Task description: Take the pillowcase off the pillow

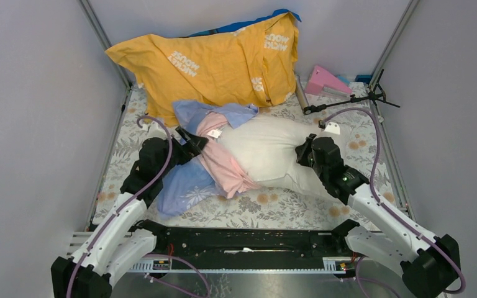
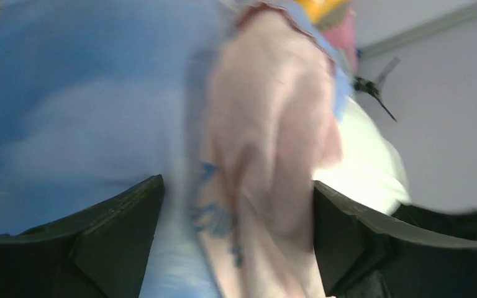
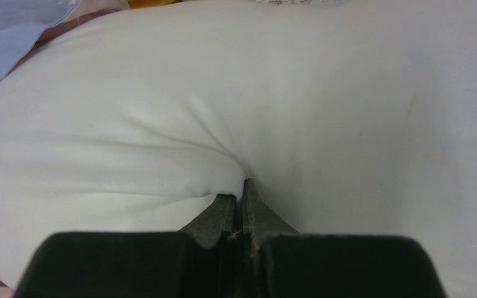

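Note:
The plump white pillow point(image 1: 267, 152) lies across the middle of the table, its small tag point(image 1: 331, 128) at the left end. The pillowcase point(image 1: 220, 164), pink and light blue, is bunched over the pillow's left end and spills onto the table. My left gripper point(image 1: 192, 144) is at that bunch. In the blurred left wrist view its jaws stand wide apart point(image 2: 237, 205) with pink pillowcase fabric point(image 2: 267, 124) between them and the pillow point(image 2: 366, 161) beyond. My right gripper point(image 1: 303, 154) is shut point(image 3: 241, 189) on a pinched fold of the pillow point(image 3: 223, 93) near its right end.
A yellow-orange cover with white lettering point(image 1: 217, 62) leans at the back. A pink object point(image 1: 326, 81) and a small black tripod point(image 1: 354, 99) lie at the back right. A floral cloth point(image 1: 273, 208) covers the table, and grey walls close in on both sides.

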Robot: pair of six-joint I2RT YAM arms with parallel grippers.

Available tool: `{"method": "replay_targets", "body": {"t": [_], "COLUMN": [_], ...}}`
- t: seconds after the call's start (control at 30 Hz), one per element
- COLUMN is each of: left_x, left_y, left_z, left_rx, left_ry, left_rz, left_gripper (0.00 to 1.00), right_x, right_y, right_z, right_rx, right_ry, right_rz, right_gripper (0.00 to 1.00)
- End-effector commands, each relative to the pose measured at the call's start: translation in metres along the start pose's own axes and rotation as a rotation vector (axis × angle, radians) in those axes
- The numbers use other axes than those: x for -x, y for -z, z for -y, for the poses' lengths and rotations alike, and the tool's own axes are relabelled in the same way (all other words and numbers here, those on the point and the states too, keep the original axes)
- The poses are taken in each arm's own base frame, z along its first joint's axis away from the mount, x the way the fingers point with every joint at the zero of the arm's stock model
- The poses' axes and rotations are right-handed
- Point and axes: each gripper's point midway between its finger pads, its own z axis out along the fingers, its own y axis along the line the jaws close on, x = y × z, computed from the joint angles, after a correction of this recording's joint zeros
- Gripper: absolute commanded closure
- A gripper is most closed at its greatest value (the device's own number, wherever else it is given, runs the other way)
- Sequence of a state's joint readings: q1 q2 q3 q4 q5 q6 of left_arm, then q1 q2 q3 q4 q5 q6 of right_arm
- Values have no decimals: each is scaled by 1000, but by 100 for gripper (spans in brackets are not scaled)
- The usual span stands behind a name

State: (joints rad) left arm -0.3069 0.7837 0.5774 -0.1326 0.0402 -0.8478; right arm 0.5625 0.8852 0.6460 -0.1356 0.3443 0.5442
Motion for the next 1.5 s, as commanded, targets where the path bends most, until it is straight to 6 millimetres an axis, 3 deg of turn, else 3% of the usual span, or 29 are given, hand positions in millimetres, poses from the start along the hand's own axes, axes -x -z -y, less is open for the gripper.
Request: {"method": "replay_targets", "body": {"t": [0.0, 0.07, 0.2, 0.3, 0.4, 0.5, 0.73, 0.83, 0.87, 0.93, 0.97, 1.07, 1.13, 1.2, 1.3, 1.4, 1.47], "left_x": [-10, -26, -38, -67, -112, -141, -177, -184, -182, -170, -158, -114, -82, -53, -9, 27, 40], "left_y": [28, 43, 70, 73, 62, 52, 19, -6, -12, -18, -17, -6, 3, 17, 42, 69, 79], "left_z": [89, 105, 116, 126, 127, 133, 138, 113, 100, 72, 59, 4, -29, -58, -82, -95, -93], "left_rx": [-273, -253, -135, -121, -59, -7, -16, 31, 57, 126, 161, 308, 377, 421, 469, 527, 533], "left_ry": [-101, -131, -97, -71, -107, -170, -229, -206, -207, -218, -212, -169, -105, -58, -22, -8, -15], "left_rz": [-74, -73, -27, -50, -94, -98, -154, -222, -218, -179, -144, -10, 77, 165, 315, 445, 485], "left_gripper": [11, 8, 5, 4, 4, 3, 1, 1, 3, 15, 25, 68, 81, 86, 90, 94, 93], "right_x": [21, 30, 42, 51, 51, 49, 49, 50, 50, 53, 55, 70, 81, 89, 99, 102, 100], "right_y": [-11, -12, -12, -10, -8, -3, 7, 9, 10, 12, 14, 26, 38, 51, 64, 69, 65], "right_z": [-31, -35, -37, -40, -36, -29, -21, -19, -17, -7, 1, 32, 44, 53, 62, 64, 56], "right_rx": [90, 92, 90, 100, 83, 61, 55, 44, 36, -16, -61, -224, -276, -297, -320, -321, -284], "right_ry": [-32, -23, -18, -28, -22, -14, -11, -3, 0, 3, 4, -1, -26, -66, -107, -108, -82], "right_rz": [21, 42, 82, 114, 118, 113, 131, 127, 127, 139, 147, 210, 275, 335, 399, 414, 392], "right_gripper": [100, 100, 100, 100, 100, 100, 100, 100, 100, 100, 100, 100, 100, 100, 100, 100, 100]}}
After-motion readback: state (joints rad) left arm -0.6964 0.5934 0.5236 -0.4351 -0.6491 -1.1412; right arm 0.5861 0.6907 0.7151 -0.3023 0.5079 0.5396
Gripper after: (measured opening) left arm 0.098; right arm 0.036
